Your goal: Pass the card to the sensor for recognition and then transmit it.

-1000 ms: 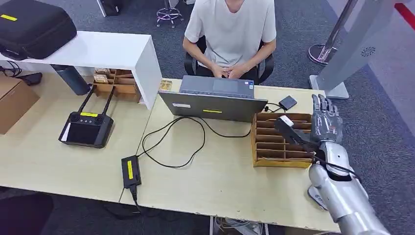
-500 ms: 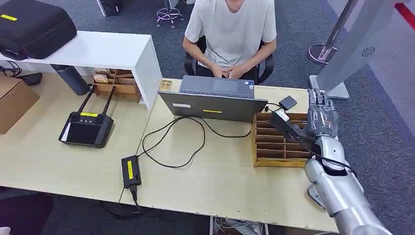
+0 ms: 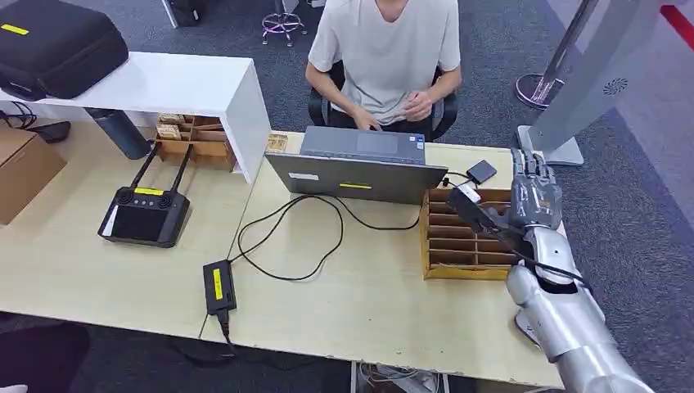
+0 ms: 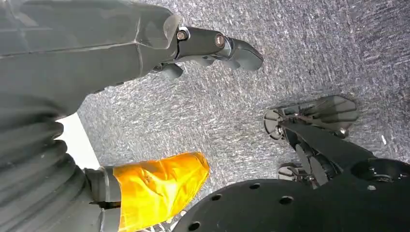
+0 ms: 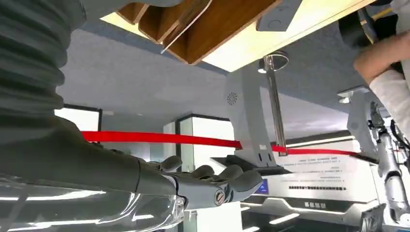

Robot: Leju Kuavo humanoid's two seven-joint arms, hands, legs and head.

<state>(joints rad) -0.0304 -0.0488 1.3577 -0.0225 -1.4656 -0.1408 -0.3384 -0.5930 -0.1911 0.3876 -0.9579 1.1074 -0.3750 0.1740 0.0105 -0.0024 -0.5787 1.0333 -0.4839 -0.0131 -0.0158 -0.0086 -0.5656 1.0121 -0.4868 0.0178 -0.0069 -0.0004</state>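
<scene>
A grey carpet (image 3: 245, 37) covers the floor, and a pale wooden surface (image 3: 368, 286) stands in front of the robot. On the surface sits a grey laptop (image 3: 356, 168), and a person (image 3: 385, 49) in a light shirt sits behind it on a chair. A black cable (image 3: 286, 237) loops from the laptop to a small black power box (image 3: 218, 286). To the left lies a black controller (image 3: 146, 214) with two thin sticks. A white shelf (image 3: 164, 86) stands further back, with a black case (image 3: 57, 45) on top.

On the right side of the surface is a wooden tray (image 3: 466, 233) split into many thin slots. A small dark sensor (image 3: 481, 171) lies on the surface just behind the tray. Off to the right a tall grey stand (image 3: 589, 74) rises from the carpet.

The right hand (image 3: 534, 196) is raised over the right edge of the tray, close to the sensor. Its fingers (image 5: 227, 181) are stretched out and a little apart. A dark strip with a white end pokes out beside the hand over the tray, and I cannot tell if it is the card or if the hand holds it.

The left hand (image 4: 208, 46) hangs down over the carpet. Its fingers are a little bent and hold nothing.
</scene>
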